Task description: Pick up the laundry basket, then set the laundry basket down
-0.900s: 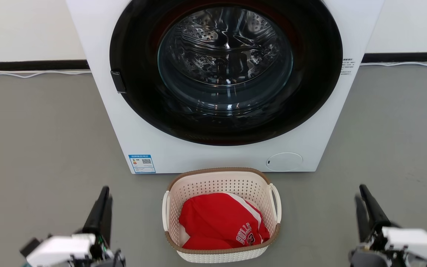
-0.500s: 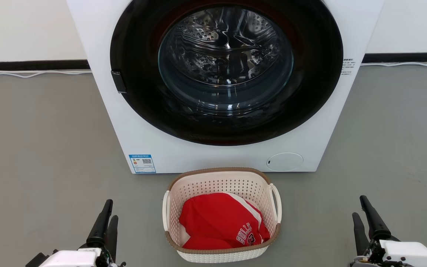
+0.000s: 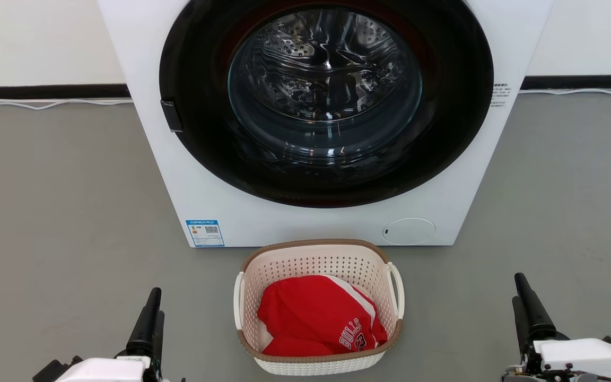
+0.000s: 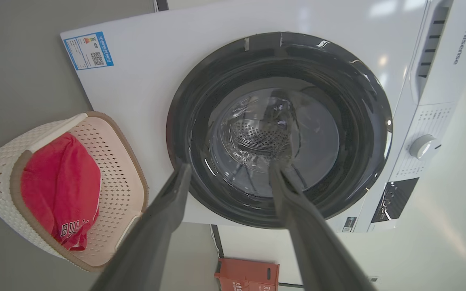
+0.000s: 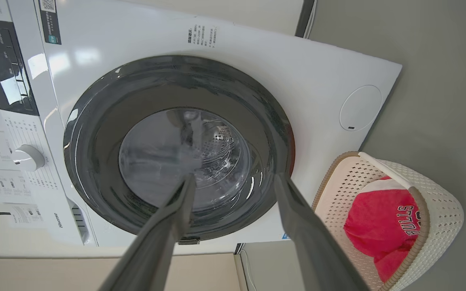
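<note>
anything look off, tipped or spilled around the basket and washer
Nothing stands out. The laundry basket stands upright on the grey floor just in front of the washing machine, with the red Bulls jersey inside and nothing spilled. The left gripper and right gripper are open, clear of it.

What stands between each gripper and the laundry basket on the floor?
Nothing visible does. Bare floor lies between the left gripper and the laundry basket, and the same between the right gripper and it. Both grippers are open, one at each side of it.
</note>
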